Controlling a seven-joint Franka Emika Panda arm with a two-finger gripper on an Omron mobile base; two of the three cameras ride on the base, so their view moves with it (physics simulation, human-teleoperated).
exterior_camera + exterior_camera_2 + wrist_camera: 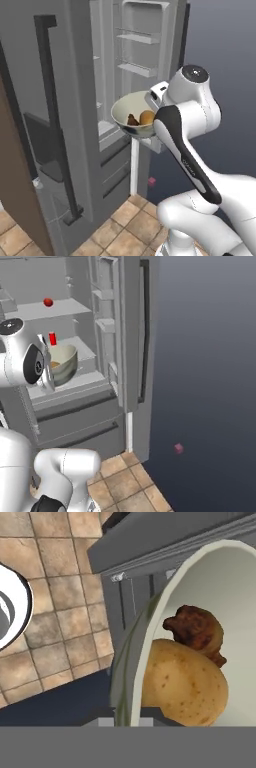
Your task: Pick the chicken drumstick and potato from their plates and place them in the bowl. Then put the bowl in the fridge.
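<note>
Item: the bowl (131,116), cream-white, tilted, carried at my tool (151,98) with the jaws pinched narrow on its rim. From the hand view the rim runs right up to the fingers.

Contents: the potato (182,684) and the chicken drumstick (197,629), touching, both resting low against the bowl's inner wall. I count the two pick-and-place steps as done.

Location: the bowl hangs in front of the open fridge (65,100), beside its door shelves; from the right base view it sits just above a pale lower shelf (75,383), near a small red can (52,338). A red ball (48,302) lies on the shelf above.

Remaining, as I judge it: set the bowl down level on the shelf, release, withdraw. Whether it already touches the shelf I cannot tell.
</note>
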